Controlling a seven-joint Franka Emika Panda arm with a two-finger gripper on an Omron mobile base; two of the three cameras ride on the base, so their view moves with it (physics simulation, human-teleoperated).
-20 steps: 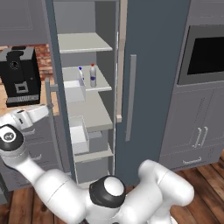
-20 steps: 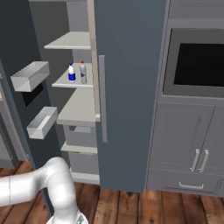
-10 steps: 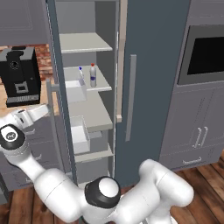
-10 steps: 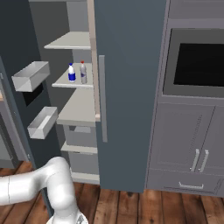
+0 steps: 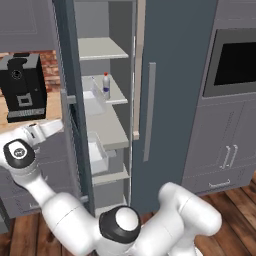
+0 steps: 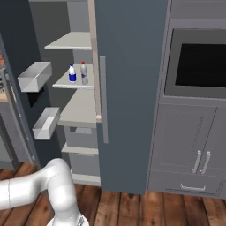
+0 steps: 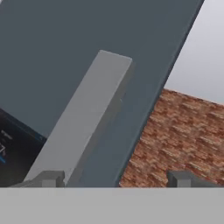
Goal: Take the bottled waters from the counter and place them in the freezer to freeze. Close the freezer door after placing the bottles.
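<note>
In the left base view the freezer stands open, a tall slate-grey box with flat, pale grey shelves and boxy bins; its freezer door swings out edge-on toward the camera. On the middle shelf, at about twelve o'clock from the robot's base, one of the bottled waters stands upright, slim, white with a blue label. At nine o'clock a blocky black coffee machine sits on the counter, a light wood top. The gripper sits low at the door's outer side; its fingers' state cannot be told here. In the right base view both bottles stand just beside each other on the shelf, the blue-capped one left of the clear-grey one. Matte grey cabinets lie at three o'clock. In the hand view the two dark fingertips stand apart, with the door's smooth, square-edged grey bar handle rising from behind the left one toward one o'clock; rough red brick wall lies at three o'clock.
</note>
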